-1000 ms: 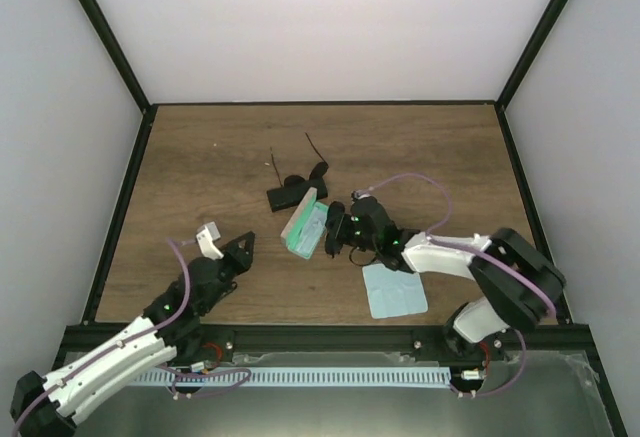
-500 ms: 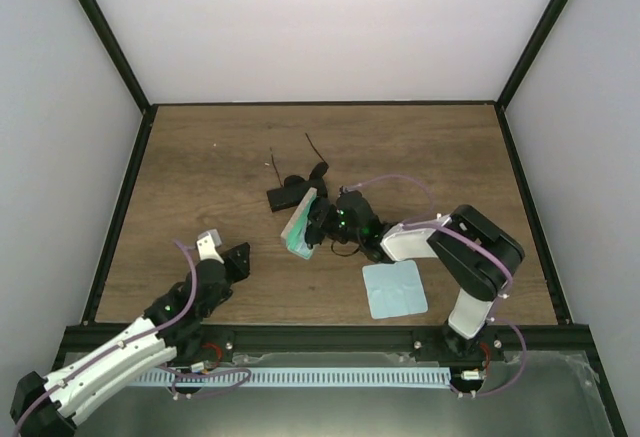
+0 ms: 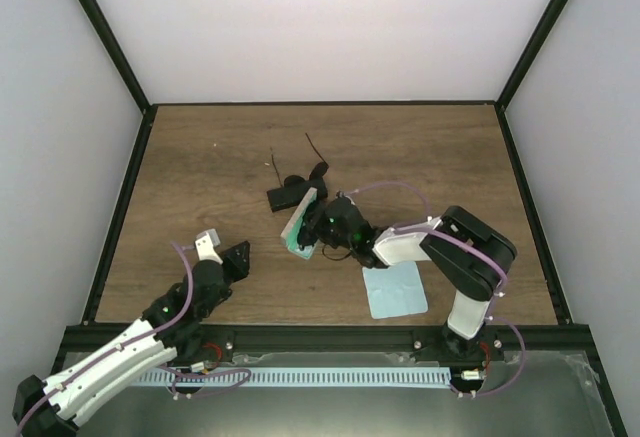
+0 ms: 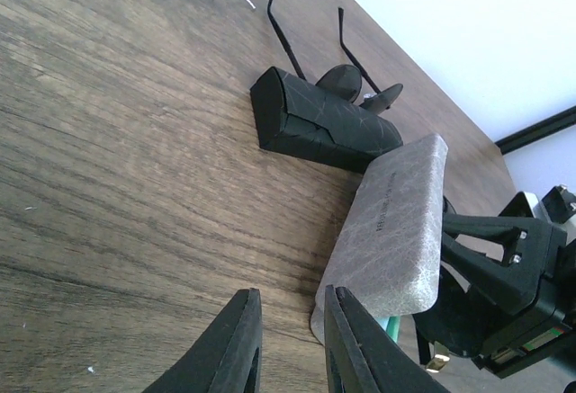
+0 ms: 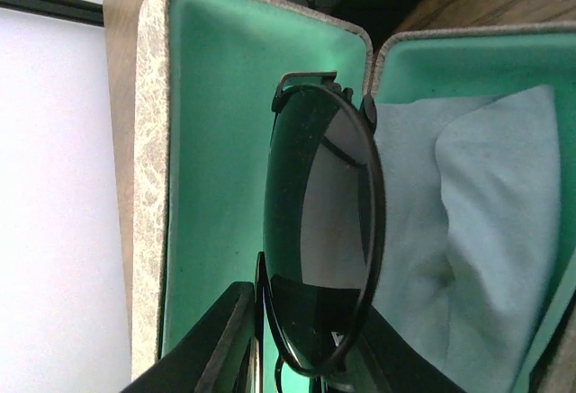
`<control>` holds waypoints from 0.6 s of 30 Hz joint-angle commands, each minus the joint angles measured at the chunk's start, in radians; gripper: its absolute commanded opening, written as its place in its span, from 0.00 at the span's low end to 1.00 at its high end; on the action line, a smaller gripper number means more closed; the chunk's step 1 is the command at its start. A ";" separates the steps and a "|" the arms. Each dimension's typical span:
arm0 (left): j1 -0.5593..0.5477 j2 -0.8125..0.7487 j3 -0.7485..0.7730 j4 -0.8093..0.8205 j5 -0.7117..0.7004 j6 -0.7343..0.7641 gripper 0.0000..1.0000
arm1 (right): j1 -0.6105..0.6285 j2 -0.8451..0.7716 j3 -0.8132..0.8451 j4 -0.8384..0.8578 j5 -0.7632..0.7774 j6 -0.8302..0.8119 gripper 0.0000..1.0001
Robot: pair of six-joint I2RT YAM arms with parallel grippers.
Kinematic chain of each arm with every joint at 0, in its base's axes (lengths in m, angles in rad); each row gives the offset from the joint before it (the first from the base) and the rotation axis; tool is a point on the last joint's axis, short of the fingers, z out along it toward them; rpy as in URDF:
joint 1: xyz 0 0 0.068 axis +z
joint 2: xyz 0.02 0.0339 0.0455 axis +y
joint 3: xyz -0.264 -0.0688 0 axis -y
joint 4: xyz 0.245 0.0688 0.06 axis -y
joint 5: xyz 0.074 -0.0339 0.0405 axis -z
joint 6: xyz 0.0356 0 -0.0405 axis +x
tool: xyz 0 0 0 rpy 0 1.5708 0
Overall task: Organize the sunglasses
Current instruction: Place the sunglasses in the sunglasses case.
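Observation:
My right gripper (image 3: pixel 322 227) is shut on one pair of sunglasses (image 5: pixel 324 240). It holds their round dark lens upright inside the open grey case (image 3: pixel 300 225) with green lining (image 5: pixel 216 141). A light blue cloth (image 5: pixel 468 231) lies in the case's other half. The second pair of sunglasses (image 3: pixel 312 171) lies on the table behind a shut black case (image 3: pixel 287 196), arms pointing away; it also shows in the left wrist view (image 4: pixel 346 78). My left gripper (image 3: pixel 237 256) is open and empty, low over the table, left of the grey case (image 4: pixel 396 222).
Another light blue cloth (image 3: pixel 394 289) lies flat near the front edge, right of the centre. The black case (image 4: pixel 324 128) touches the grey case's far end. A black frame (image 3: pixel 120 207) borders the wooden table (image 3: pixel 200 167).
My right gripper has moved left with the sunglasses, from beside the grey case to over its open inside. My left gripper has drawn back slightly toward the front.

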 commanded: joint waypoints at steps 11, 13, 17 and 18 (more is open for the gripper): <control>0.005 -0.036 -0.007 -0.031 -0.002 0.012 0.22 | 0.026 0.020 -0.030 0.009 0.156 0.105 0.26; 0.005 -0.037 -0.007 -0.034 -0.004 0.012 0.22 | 0.025 0.032 -0.022 0.012 0.144 0.107 0.27; 0.005 -0.044 -0.007 -0.047 -0.007 0.011 0.22 | 0.025 0.063 -0.018 0.043 0.118 0.126 0.31; 0.005 -0.048 -0.007 -0.050 -0.008 0.010 0.22 | 0.026 0.072 -0.016 0.046 0.111 0.130 0.31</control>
